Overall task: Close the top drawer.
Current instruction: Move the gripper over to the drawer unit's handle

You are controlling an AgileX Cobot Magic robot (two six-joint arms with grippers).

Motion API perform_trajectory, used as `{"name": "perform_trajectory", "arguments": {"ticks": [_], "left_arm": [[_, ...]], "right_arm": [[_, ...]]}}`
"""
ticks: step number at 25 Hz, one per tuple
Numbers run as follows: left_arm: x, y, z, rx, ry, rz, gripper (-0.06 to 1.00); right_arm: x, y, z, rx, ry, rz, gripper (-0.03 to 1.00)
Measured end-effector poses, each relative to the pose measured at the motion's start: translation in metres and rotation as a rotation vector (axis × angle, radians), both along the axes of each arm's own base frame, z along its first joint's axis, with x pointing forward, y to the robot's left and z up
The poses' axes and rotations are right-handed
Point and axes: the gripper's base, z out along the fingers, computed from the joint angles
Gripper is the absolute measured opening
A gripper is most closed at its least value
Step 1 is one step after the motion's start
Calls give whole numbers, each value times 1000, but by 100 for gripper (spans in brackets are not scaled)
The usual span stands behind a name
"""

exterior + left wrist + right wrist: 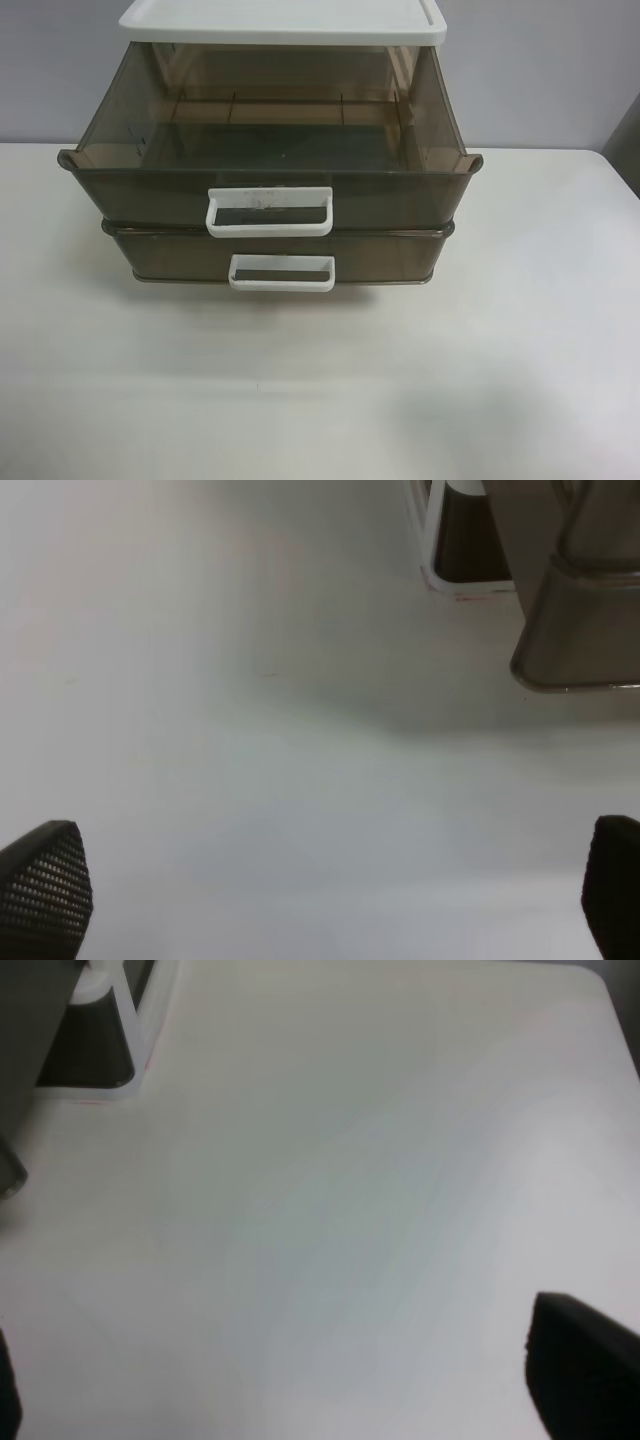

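Top drawer (270,160) is open, pulled toward the near side, and neither gripper touches it. Left gripper (330,895) is released: its two dark textured fingertips (45,890) are spread wide, low over bare table (250,780), with nothing between them. A brown drawer corner (580,640) and a white corner of the unit's frame lie ahead of it, apart from the tips; cannot tell which drawer. Right gripper (295,1380) is also spread and empty over the table, one dark fingertip (585,1370) clear, the other only a sliver at the frame edge. The unit's white frame (130,1010) shows far ahead of it.

In the exterior high view the drawer unit sits far-centre on the table. The top drawer's scuffed white handle (266,199) overhangs the lower drawer (170,255). That one is pushed in further, with a clean handle (281,284). A white lid (280,22) caps the unit.
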Motion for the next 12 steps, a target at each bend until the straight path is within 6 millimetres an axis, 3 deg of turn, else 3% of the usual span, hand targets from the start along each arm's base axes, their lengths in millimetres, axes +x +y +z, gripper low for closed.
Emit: {"name": "perform_trajectory", "arguments": {"ticks": [12], "left_arm": [[0, 0, 0, 0, 0, 0, 99]], "right_arm": [[0, 0, 0, 0, 0, 0, 99]]}}
